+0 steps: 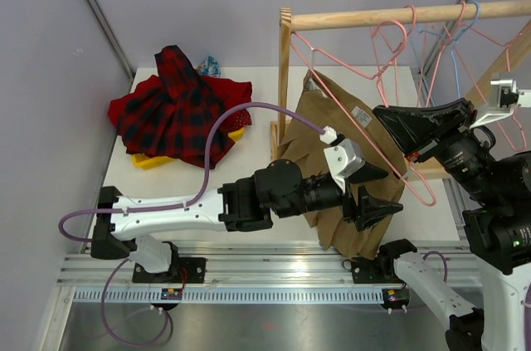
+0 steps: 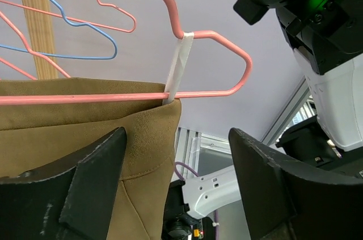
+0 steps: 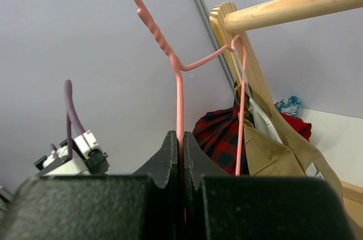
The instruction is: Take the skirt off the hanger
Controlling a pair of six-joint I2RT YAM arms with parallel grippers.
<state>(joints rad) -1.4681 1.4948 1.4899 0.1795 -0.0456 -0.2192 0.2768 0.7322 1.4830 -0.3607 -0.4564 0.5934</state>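
Note:
The tan skirt (image 1: 332, 148) hangs from a pink wire hanger (image 2: 211, 34) below the wooden rail. In the left wrist view the skirt (image 2: 85, 138) fills the left side, its top edge lying along the hanger's lower bar by a white strip (image 2: 178, 70). My left gripper (image 2: 176, 186) is open; the skirt's right corner sits between the jaws, against the left finger (image 2: 79, 189). In the top view the left gripper (image 1: 390, 191) stands at the skirt's right edge. My right gripper (image 3: 181, 140) is shut on the hanger's pink wire (image 3: 178, 98), up beside the skirt (image 3: 278, 149).
A red plaid garment (image 1: 178, 110) is heaped over a yellow tray (image 1: 149, 160) at the back left. The wooden rack (image 1: 390, 15) with its upright post (image 1: 284, 77) carries bare pink and blue hangers (image 1: 448, 31). Grey walls close in on both sides.

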